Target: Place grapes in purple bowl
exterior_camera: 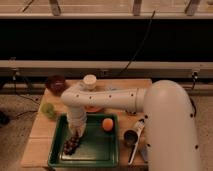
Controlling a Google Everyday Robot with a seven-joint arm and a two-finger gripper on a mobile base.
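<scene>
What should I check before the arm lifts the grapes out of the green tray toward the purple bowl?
1. Grip: the gripper is shut on the top of the grapes: ok.
2. Bunch off the green tray: not ok, it lies on the tray floor.
3. The purple bowl is upright, at the table's back left: ok.
4. Bowl interior free: cannot tell.
5. The orange fruit is out of the way, apart to the right: ok.
</scene>
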